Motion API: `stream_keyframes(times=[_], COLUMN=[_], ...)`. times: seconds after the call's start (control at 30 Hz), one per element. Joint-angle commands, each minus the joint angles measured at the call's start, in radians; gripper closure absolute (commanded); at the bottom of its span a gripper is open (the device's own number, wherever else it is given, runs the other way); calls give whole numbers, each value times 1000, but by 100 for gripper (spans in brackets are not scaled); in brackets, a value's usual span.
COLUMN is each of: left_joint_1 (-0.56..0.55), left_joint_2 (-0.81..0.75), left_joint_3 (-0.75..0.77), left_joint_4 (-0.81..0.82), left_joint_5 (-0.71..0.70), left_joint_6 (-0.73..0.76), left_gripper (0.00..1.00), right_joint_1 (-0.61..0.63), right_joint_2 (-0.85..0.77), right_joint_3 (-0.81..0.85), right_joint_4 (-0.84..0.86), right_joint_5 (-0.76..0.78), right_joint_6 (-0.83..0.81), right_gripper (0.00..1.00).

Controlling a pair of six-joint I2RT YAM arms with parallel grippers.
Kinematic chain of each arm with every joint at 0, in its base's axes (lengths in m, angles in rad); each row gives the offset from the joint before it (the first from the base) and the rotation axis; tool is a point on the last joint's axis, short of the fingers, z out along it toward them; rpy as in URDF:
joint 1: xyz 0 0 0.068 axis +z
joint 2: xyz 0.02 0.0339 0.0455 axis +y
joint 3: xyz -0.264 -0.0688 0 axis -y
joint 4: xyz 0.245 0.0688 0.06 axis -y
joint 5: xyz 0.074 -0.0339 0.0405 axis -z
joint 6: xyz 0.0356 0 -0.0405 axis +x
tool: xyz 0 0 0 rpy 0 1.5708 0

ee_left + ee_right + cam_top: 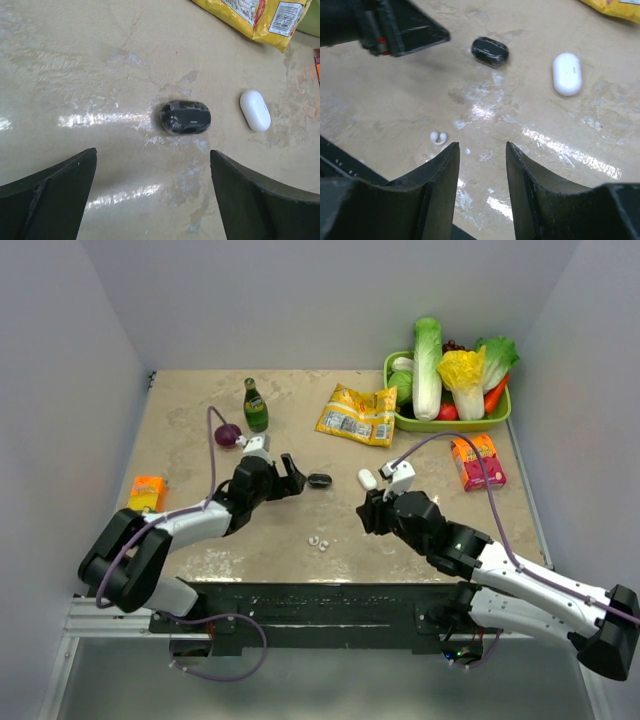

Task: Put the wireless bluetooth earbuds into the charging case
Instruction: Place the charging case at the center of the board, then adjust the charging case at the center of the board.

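Earbuds (315, 540), lower centre: tiny, glossy, likely light and slippery; pinch across body. Charging case (367, 479), centre: smooth, probably rigid. Left gripper (153, 152) wide, empty; right gripper (482, 146) narrow, empty.

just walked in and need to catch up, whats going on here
Nothing is held right now. The left gripper stands wide open just short of a small glossy black oval object, with the smooth white oval charging case lying beside that. The two tiny glossy white earbuds lie loose on the beige table, just ahead of the right gripper, which is open and empty.
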Motion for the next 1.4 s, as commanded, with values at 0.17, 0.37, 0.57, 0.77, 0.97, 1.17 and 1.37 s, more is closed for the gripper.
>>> stream_keyframes(times=[0.17, 0.37, 0.57, 0.77, 0.97, 1.17, 1.37], left_joint_1=[7, 2, -105, -196, -201, -201, -201], left_joint_2=[-283, -373, -444, -455, -472, -542, -597], left_joint_3=[-363, -400, -429, -518, -572, -582, -613], left_joint_4=[360, 372, 209, 256, 327, 281, 272], left_joint_5=[2, 57, -27, -131, -119, -125, -142], left_joint_6=[-188, -156, -105, -176, -207, -185, -182], left_gripper=[0, 26, 39, 40, 41, 41, 38], right_joint_1=[-31, -99, -99, -107, -223, -341, -407], right_joint_2=[64, 135, 133, 208, 325, 506, 633], right_joint_3=[-74, -86, -149, -156, -77, 14, 98], right_joint_4=[148, 192, 290, 293, 346, 396, 422], right_joint_5=[175, 72, -118, 111, 130, 64, 26], right_joint_6=[148, 176, 105, 202, 216, 217, 203], right_gripper=[26, 36, 41, 38, 38, 38, 41])
